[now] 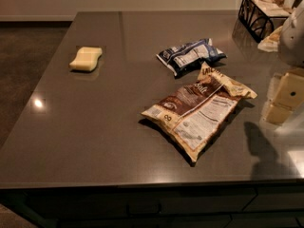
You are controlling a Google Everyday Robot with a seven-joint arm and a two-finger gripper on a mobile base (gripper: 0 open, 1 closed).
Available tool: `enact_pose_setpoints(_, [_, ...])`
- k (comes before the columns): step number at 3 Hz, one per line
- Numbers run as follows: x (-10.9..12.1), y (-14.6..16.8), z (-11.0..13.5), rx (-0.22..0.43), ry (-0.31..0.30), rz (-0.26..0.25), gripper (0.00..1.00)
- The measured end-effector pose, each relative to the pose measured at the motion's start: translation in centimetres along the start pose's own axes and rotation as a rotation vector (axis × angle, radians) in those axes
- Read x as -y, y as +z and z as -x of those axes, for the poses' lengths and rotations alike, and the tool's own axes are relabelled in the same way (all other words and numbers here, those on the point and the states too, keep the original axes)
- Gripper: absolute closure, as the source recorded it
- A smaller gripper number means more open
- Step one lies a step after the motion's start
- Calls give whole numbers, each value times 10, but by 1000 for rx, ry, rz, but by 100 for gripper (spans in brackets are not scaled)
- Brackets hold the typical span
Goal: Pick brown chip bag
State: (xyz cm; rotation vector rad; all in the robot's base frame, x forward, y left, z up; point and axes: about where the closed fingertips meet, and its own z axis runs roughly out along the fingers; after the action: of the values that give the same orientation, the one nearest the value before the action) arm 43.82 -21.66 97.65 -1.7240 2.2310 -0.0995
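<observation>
The brown chip bag (197, 112) lies flat on the dark grey table (95, 127), right of the middle. It is a large crinkled tan bag with a dark brown band and a white nutrition label facing up. My gripper (283, 101) is at the right edge of the camera view, just right of the bag and a little above the table. It is apart from the bag and holds nothing that I can see. The white arm (294, 32) rises above it.
A smaller dark blue and white bag (190, 55) lies just behind the brown bag. A yellow sponge (86, 59) sits at the far left. A black wire basket (263, 11) with packets stands at the back right. The table's front edge runs close below the bag.
</observation>
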Motion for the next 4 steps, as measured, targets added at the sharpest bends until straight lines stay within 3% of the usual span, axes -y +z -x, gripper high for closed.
enact_pose_setpoints(2, [6,9,6,-14,28,4,0])
enact_pose_setpoints(4, [11,42,25,-3,-137,63,0])
